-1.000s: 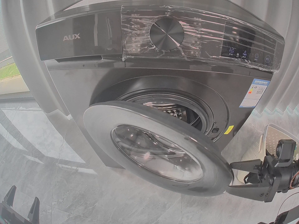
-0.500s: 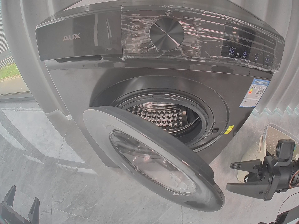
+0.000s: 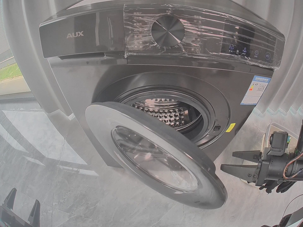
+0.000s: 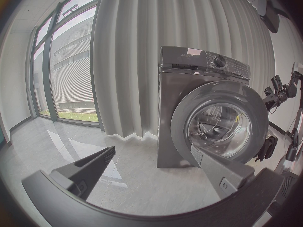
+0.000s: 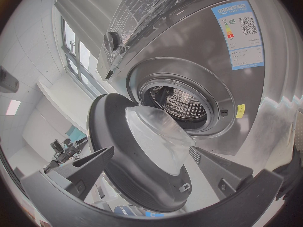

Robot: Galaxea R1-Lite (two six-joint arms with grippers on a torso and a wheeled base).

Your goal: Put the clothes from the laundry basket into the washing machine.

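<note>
Behind your right gripper [image 3: 227, 160], fingers apart, the laundry basket [image 3: 267, 128] is mostly hidden; your left gripper [image 4: 151, 149] fingers are likewise apart.

Right gripper [image 3: 228, 160]: matte black; two tapered wedge fingers [image 3: 244, 155] with cross-hatched pads [image 5: 195, 155]; small round screws [image 4: 224, 184] at finger bases; boxy black wrist camera [image 3: 278, 140]; thin red cable [image 3: 293, 164]. Left gripper [image 3: 24, 198]: black, pointed fingers.

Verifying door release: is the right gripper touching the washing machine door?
Apart. In the head view the open right gripper sits just off the rim of the washing machine door, with a narrow strip of floor showing between them.
</note>
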